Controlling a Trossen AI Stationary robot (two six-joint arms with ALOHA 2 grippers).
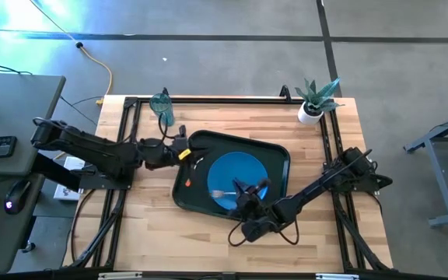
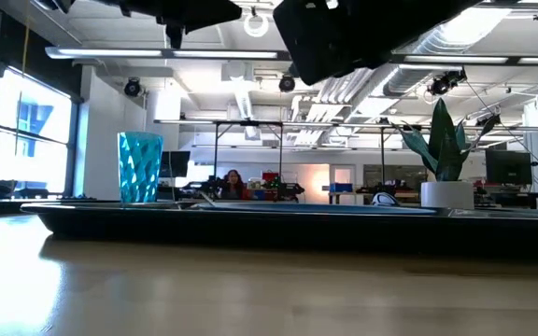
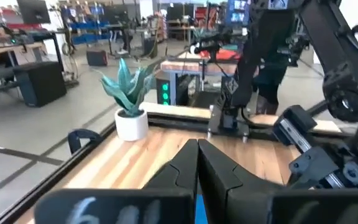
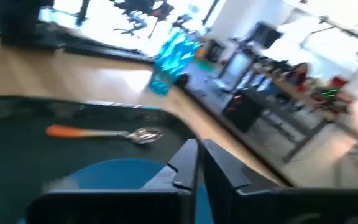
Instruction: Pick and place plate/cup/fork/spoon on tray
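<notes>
The dark tray (image 1: 274, 155) lies mid-table with the blue plate (image 1: 243, 167) flat on it. The fork (image 1: 220, 193) lies on the plate, tines toward the table's left, its handle running under my right gripper (image 1: 243, 189). That gripper hovers shut over the plate's near part (image 4: 123, 174). The orange-handled spoon (image 4: 104, 132) lies on the tray floor between plate and left rim, also visible in the high view (image 1: 191, 158). My left gripper (image 1: 183, 146) is shut and level over the tray's far left corner. The teal cup (image 1: 162, 106) stands on the table beyond that corner.
A white pot with a green plant (image 1: 313, 101) stands at the table's far right corner. Black frame rails (image 1: 131, 140) run along the left, right and far edges. Bare wood lies near the front edge (image 1: 208, 241). The low view shows the cup (image 2: 140, 168) behind the tray rim (image 2: 250, 219).
</notes>
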